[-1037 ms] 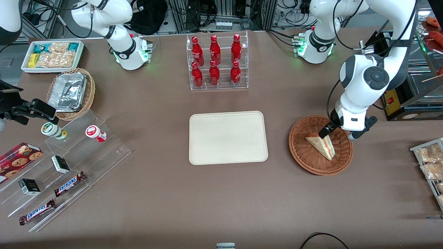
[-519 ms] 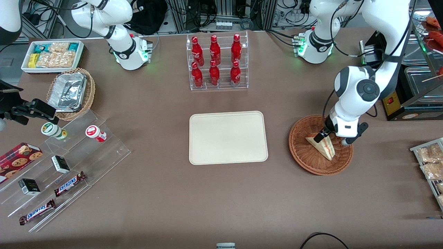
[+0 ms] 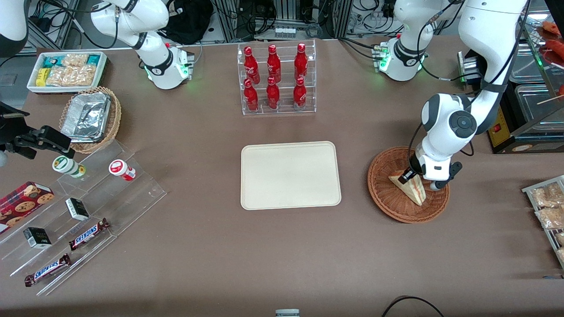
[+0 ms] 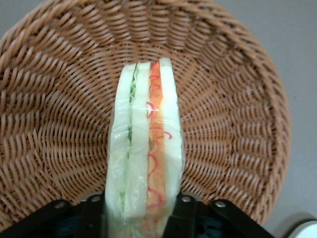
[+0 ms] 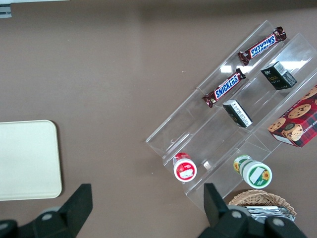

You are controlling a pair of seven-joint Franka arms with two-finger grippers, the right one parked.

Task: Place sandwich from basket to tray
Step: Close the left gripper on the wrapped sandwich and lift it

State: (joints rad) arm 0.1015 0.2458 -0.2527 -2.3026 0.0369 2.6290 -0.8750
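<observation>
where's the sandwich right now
The sandwich lies in the basket, toward the working arm's end of the table beside the tray, with the claw straddling its end.

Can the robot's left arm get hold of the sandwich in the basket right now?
Probably yes. The gripper is down in the basket, its fingers open on either side of the sandwich. The sandwich stands on edge between them, and nothing else in the basket blocks it.

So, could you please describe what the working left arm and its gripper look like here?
The left arm is glossy white with rounded joint housings, dark grey round caps and a black cable along it; its base glows green. The gripper, down in the basket at the sandwich, has black fingers.
</observation>
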